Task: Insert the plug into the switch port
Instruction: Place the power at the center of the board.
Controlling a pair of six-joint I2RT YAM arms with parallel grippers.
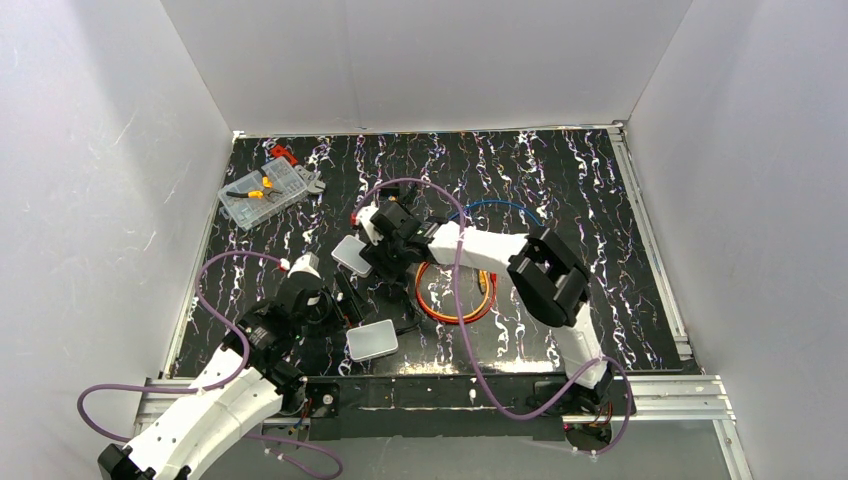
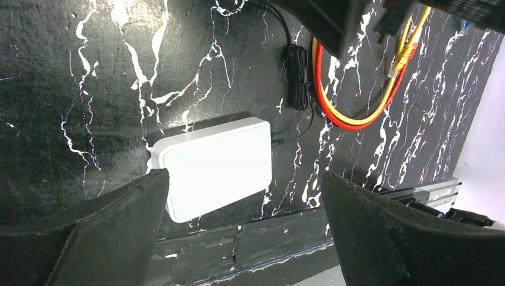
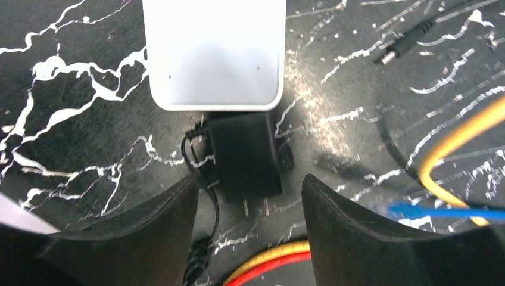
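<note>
The switch, a pale flat box with rounded corners, lies near the table's front edge. Its port does not show. A small black barrel plug on a thin cord rests with its tip at the switch's right edge; I cannot tell whether it is seated. My left gripper hangs open by the switch's far left corner. My right gripper is open above a black power adapter lying prongs toward me. Another barrel plug lies loose on the table.
A smaller white box sits just beyond the adapter. A red and yellow cable coil, a blue cable and a bundled black cord lie mid-table. A clear parts box stands far left. White walls surround the table.
</note>
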